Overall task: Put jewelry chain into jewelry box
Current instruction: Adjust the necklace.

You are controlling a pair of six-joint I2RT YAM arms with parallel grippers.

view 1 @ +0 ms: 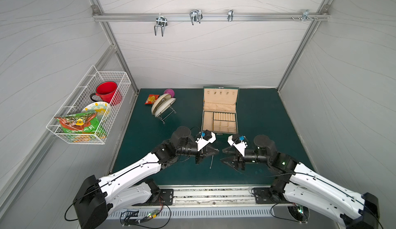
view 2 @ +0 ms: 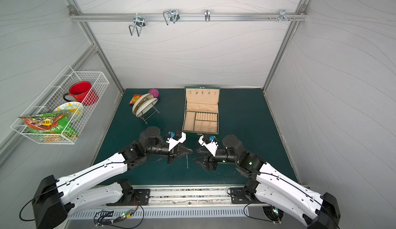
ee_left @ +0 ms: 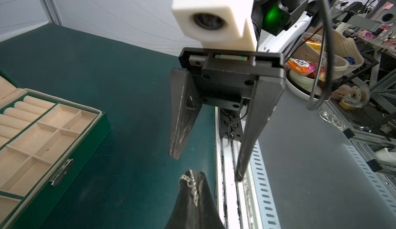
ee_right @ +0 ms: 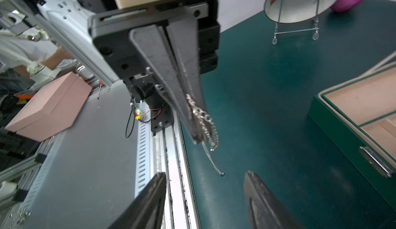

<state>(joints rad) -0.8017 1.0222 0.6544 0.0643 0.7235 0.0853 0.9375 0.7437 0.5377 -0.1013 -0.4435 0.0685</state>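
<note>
The jewelry box lies open at the back of the green mat, beige compartments showing; its green wall carries a metal clasp. In front of it my left gripper is shut on the thin silver jewelry chain, which dangles from its tips toward the mat. Facing it tip to tip, my right gripper stands open, holding nothing; the chain's loose end hangs just beyond its fingers.
A wire rack of plates, a snack packet and a pink ball sit at the back left. A wire basket with a red mug hangs on the left wall. A metal rail runs along the mat's front edge.
</note>
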